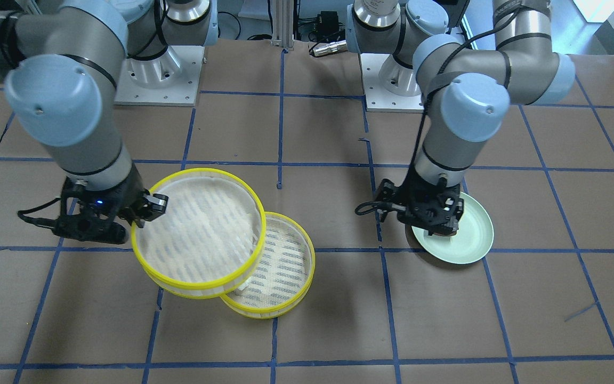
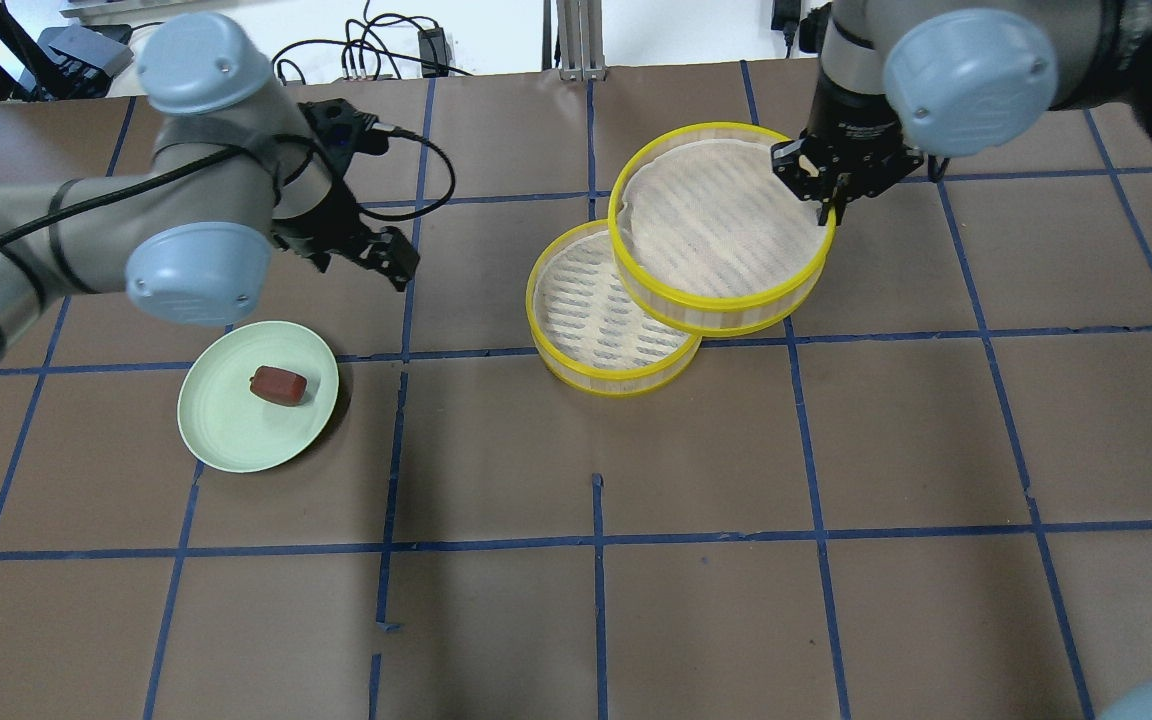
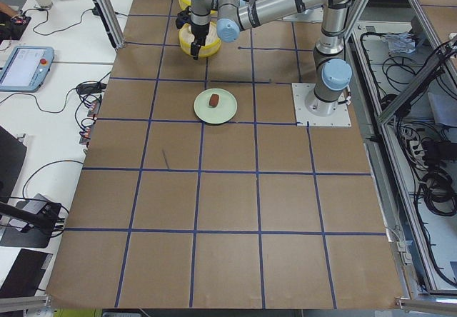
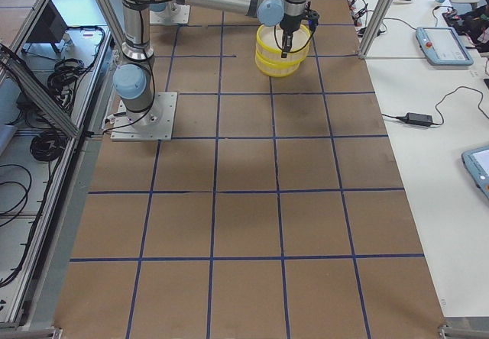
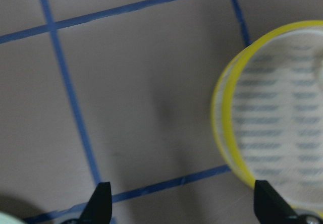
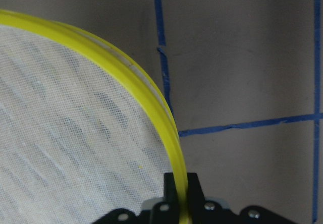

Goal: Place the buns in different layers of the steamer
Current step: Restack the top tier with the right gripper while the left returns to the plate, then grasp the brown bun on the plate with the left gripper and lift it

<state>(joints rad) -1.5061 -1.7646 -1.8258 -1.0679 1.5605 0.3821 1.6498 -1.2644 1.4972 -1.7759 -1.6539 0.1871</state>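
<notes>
The dark reddish-brown bun lies on the pale green plate. My left gripper is open and empty, raised beside the plate; its fingertips stand wide apart. My right gripper is shut on the yellow rim of the upper steamer tray. That tray is held tilted and partly overlaps the lower steamer tray, which rests on the table. The upper tray's floor is bare. A small white shape shows under the upper tray's edge; I cannot tell whether it is the white bun.
The table is brown paper with a blue tape grid. The arm bases stand on the robot's side. In the front-facing view my left gripper covers the bun on the plate.
</notes>
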